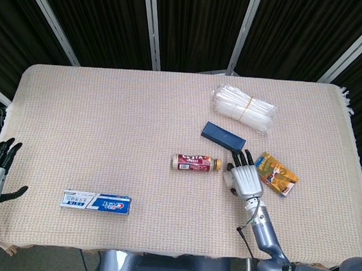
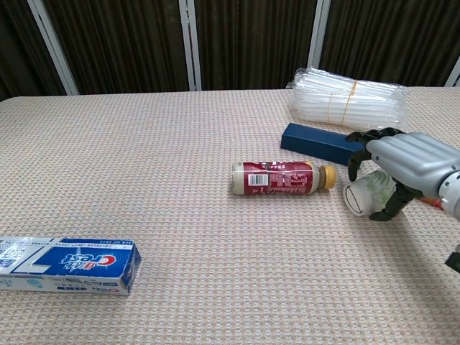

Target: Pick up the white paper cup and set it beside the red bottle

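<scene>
Tablecloth [image 1: 108, 119]: beige woven, covers the table.
Toothpaste box [image 1: 96, 202]: blue and white, flat, near front left edge.
Dark blue box [image 1: 223, 137]: flat, right of centre.
Clear plastic bundle [image 1: 243, 108]: bound with yellow band, behind the dark blue box.
Orange packet [image 1: 278, 173]: flat, toward right side.

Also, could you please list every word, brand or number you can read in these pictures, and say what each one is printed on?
"Crest": on the blue and white toothpaste box, chest view.
"COFFEE": faintly, on the red bottle; its other print is too small to read.
Orange packet: print too blurred.
White paper cup: a green pattern, no words.
Dark blue box: no visible text.
</scene>
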Controlling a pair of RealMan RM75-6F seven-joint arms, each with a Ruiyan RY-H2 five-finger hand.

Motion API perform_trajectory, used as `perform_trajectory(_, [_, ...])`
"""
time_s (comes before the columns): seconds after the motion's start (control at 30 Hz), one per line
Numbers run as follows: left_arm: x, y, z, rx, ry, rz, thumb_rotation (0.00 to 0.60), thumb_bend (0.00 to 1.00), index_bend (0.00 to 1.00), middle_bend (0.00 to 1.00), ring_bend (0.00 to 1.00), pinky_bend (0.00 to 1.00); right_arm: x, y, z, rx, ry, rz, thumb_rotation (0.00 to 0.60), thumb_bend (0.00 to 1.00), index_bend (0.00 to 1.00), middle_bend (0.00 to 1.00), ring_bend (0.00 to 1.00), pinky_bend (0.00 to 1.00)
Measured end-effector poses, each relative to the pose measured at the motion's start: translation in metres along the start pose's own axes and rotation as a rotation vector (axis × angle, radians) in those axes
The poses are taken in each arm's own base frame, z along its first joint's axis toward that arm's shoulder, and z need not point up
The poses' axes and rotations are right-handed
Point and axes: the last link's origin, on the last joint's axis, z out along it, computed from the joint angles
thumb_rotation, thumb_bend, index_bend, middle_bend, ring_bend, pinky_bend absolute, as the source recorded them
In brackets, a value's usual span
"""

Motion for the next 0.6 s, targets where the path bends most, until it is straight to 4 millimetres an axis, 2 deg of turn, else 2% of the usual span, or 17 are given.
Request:
perform_trajectory(0.13, [0.0,0.0,0.0,0.0,-0.001,-0.001,0.6,0.1,0.0,0.0,0.0,0.0,-0.001,0.0,0.002,0.007,0.022,-0.021,0.6,0.13,0.51,0.16,0.0,0.0])
perform_trajectory(0.37, [0.0,0.0,0.0,0.0,-0.001,0.0,0.6,0.09,0.0,0.0,0.0,0.0,0.0,-0.004,0.0,0.022,0.04,0.005,0.6,0.13,0.51,0.16,0.0,0.0])
perform_trajectory(0.47, [0.0,0.0,0.0,0.0,-0.001,0.0,0.6,0.09,0.0,0.0,0.0,0.0,0.005,-0.009,-0.001,0.03,0.049,0.048,0.6,0.13,0.51,0.16,0.0,0.0])
perform_trajectory(0.6, [0.0,0.0,0.0,0.001,0.001,0.002,0.6,0.09,0.0,0.0,0.0,0.0,0.015,-0.018,-0.003,0.027,0.049,0.2,0.6,0.13,0.51,0.16,0.0,0.0])
